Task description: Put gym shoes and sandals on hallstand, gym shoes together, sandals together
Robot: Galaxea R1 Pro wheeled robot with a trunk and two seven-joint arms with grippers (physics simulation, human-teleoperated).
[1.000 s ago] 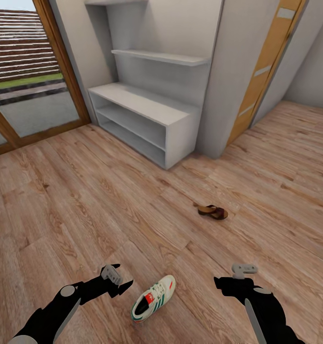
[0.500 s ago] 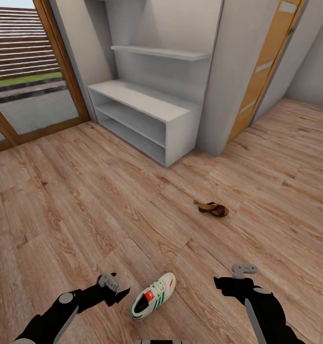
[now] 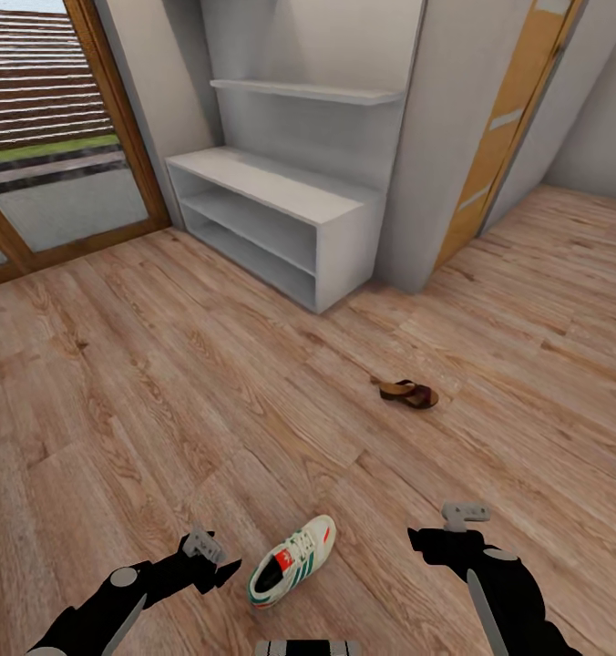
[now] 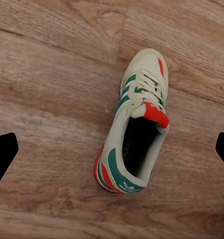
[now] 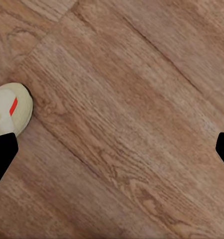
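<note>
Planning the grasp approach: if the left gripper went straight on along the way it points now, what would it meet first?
Probably the gym shoe: in the left wrist view it lies between the open left gripper's fingertips, on the corridor floor. How far off it is can't be judged.

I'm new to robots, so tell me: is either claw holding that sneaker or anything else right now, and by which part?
Nothing is held. The left gripper hangs open beside the gym shoe, not touching it. The right gripper is open over bare floor.
</note>
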